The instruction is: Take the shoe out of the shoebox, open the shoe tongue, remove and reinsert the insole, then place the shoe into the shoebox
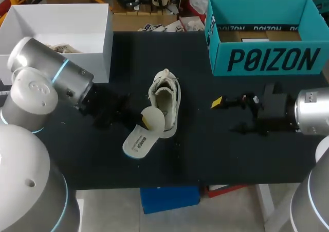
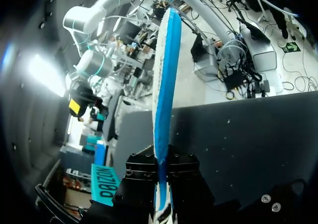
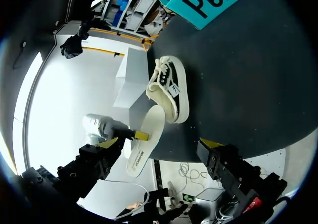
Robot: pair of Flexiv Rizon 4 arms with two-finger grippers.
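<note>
Insole pinched by left gripper, toe end at the heel opening of shoe on table; right gripper spread, empty; reinsertion likely in hand, needing the toe slid inside.

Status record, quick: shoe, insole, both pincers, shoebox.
shoe: on the table, outside the shoebox
insole: in the left pincer, at the shoe's heel end
left pincer: shut on the insole
right pincer: open, empty, apart from the shoe
shoebox: teal, open, far right of the table, no shoe seen inside
</note>
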